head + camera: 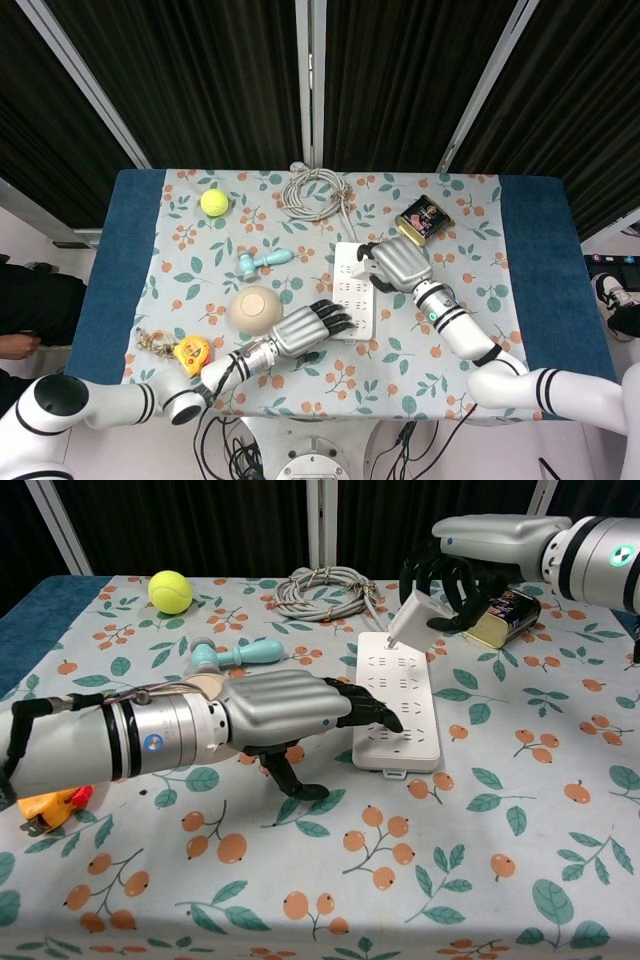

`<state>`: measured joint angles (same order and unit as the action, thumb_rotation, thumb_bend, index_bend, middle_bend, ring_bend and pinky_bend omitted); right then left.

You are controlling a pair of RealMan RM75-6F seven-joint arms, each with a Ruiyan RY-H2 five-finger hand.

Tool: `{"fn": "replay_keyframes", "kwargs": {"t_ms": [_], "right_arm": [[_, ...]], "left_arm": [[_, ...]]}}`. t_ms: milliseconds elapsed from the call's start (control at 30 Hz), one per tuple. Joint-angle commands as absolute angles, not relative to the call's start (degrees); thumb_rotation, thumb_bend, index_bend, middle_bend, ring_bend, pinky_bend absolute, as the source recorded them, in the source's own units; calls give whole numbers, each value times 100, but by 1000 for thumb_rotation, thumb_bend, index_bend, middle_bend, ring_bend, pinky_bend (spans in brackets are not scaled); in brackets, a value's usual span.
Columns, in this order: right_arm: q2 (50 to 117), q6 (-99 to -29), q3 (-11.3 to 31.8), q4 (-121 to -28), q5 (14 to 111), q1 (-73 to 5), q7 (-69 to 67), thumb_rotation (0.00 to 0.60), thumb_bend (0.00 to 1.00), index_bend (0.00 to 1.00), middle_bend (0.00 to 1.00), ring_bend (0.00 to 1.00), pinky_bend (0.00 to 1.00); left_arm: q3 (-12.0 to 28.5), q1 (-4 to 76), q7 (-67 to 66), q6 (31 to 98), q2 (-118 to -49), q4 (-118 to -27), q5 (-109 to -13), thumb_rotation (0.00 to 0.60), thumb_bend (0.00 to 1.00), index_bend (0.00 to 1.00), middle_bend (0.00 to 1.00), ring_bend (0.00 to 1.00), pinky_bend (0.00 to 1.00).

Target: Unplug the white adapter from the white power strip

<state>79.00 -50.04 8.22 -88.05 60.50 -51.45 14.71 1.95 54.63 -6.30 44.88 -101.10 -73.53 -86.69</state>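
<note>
We note the left robot hand [300,712] pressing flat on the stiff white power strip [398,705], and the right robot hand [462,568] pinching the small, light, rigid adapter [412,616] by its sides, tilted, prongs just clear.

No lettering, brand or number can be read anywhere; the label on the small tin [423,219], just beyond the power strip [353,290], is too blurred to make out.
</note>
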Motion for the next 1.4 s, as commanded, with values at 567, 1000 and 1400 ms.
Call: {"fn": "replay_keyframes", "kwargs": {"t_ms": [567,1000,1400], "right_arm": [[7170,-3891,587,-9173,4976,-4868,943,600,324,29,254,134,260],[6481,-5007,525,-9698,5621,-4253,957,600,322,0,43,0,138],[6275,-8409,-311,-9993,7660,-2021,658,600,323,0,80,0,129]], "left_arm": [[462,4272,-1176,6358,-8409,-8861,-8274,600,282,119,137,60,118],[391,2741,-525,7797,-7340,-9010,-7623,600,272,113,137,60,114],[64,1271,-535,8964,-6892,-9165,-7272,600,263,113,137,59,90]]}}
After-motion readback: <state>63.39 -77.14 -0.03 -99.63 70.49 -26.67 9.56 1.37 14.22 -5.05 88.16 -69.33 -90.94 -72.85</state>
